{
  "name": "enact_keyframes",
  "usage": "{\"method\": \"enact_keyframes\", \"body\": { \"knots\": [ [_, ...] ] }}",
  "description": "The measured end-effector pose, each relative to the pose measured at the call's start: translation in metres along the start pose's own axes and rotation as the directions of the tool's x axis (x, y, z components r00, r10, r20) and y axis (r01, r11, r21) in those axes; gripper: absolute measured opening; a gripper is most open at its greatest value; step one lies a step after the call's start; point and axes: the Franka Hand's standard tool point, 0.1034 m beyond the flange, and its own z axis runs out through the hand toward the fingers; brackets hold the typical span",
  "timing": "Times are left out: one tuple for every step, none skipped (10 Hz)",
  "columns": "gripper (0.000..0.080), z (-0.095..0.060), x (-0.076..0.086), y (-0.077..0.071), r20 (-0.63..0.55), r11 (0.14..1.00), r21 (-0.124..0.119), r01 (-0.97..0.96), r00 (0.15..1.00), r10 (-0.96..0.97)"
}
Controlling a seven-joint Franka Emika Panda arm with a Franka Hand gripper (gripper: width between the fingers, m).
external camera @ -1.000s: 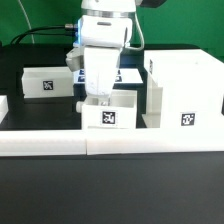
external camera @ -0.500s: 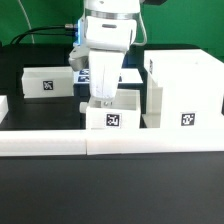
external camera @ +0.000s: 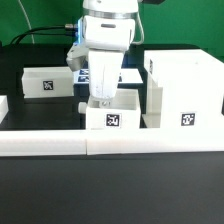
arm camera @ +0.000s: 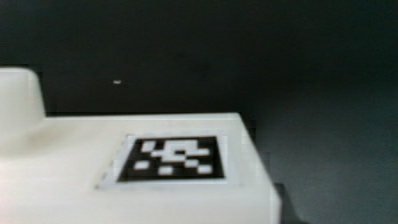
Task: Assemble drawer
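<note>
Claw: claw (external camera: 100,101) hangs straight down from the arm, tip at the back-left rim of the middle tray; spread or pinching, cannot tell, since the fingers blend into the white plastic.
Middle tray: middle tray (external camera: 112,116), open top, on the black counter (external camera: 40,118), just behind the low white wall (external camera: 55,143). Only the claw tip shows at its opening; the floor is hidden.
Left tray: left tray (external camera: 47,83), well apart toward the exterior view's left and further back. Its inside is not visible from this angle.
Housing: housing (external camera: 183,92), tall box just beside the middle tray on the exterior view's right. Touching or not, cannot tell. Contents not visible.
Marker board: marker board (external camera: 129,75), flat on the counter behind the arm, mostly hidden.
Wrist view: a close tag (arm camera: 173,160) on a flat white face against the dark counter; which piece it is, cannot tell.
Count: 2 trays, 1 housing, 1 claw.
Tags on front faces, exterior view: 3, one on each tray and one on the housing.
</note>
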Motion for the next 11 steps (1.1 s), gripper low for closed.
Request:
{"method": "enact_keyframes", "body": {
  "knots": [
    [0.0042, 0.000, 0.000, 0.000, 0.000, 1.000, 0.000, -0.001, 1.000, 0.001],
    [0.0042, 0.000, 0.000, 0.000, 0.000, 1.000, 0.000, -0.001, 1.000, 0.001],
    [0.0042, -0.002, 0.001, 0.002, 0.002, 1.000, 0.012, 0.014, 1.000, -0.014],
    [0.0042, -0.006, 0.003, 0.009, 0.002, 0.999, 0.015, 0.032, 0.999, -0.032],
    [0.0042, -0.007, 0.001, 0.015, 0.003, 0.999, 0.022, 0.049, 0.999, -0.049],
    [0.0042, -0.006, -0.001, 0.016, 0.003, 0.999, 0.021, 0.037, 0.999, -0.037],
    [0.0042, -0.006, -0.001, 0.016, 0.002, 0.999, 0.017, 0.034, 0.999, -0.034],
    [0.0042, -0.005, -0.001, 0.016, 0.000, 0.999, 0.002, 0.033, 0.999, -0.033],
    [0.0042, -0.005, -0.001, 0.016, 0.000, 0.999, 0.004, 0.033, 0.999, -0.033],
    [0.0042, -0.005, -0.001, 0.016, 0.000, 0.999, 0.004, 0.032, 0.999, -0.032],
    [0.0042, -0.005, 0.003, 0.018, -0.004, 0.999, -0.020, 0.038, 0.999, -0.038]
  ]
}}
